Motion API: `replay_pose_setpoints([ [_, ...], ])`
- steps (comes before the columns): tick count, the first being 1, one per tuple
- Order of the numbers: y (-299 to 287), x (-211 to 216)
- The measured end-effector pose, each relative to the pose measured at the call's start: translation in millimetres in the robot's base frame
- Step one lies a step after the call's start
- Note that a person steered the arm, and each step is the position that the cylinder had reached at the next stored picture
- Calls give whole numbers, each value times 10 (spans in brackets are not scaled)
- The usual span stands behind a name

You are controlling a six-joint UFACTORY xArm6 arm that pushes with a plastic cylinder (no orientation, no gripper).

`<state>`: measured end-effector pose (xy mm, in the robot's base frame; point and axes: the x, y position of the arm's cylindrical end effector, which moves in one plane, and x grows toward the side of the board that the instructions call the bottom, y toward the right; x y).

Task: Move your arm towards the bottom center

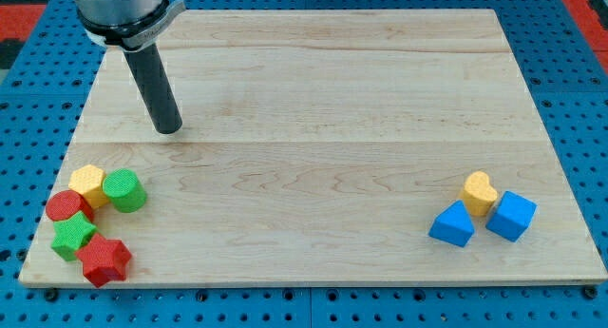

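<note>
my tip [168,129] upper left on board [323,100], block clusters bottom corners

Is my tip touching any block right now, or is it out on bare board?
On bare board. My tip stands apart from all blocks, above the yellow block and green cylinder near the view's left.

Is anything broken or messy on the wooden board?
Nothing stands out. The blocks sit in two tidy clusters, five near the bottom left corner and three at the right, all flat on the wooden board. My tip rests apart from them, upper left.
</note>
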<state>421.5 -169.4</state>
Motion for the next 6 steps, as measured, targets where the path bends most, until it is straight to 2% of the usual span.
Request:
replay_pose_setpoints([
  [1,62,0],
  [2,925,-147],
  [3,1306,599],
  [4,1427,1567],
  [5,1448,1954],
  [6,1408,1975],
])
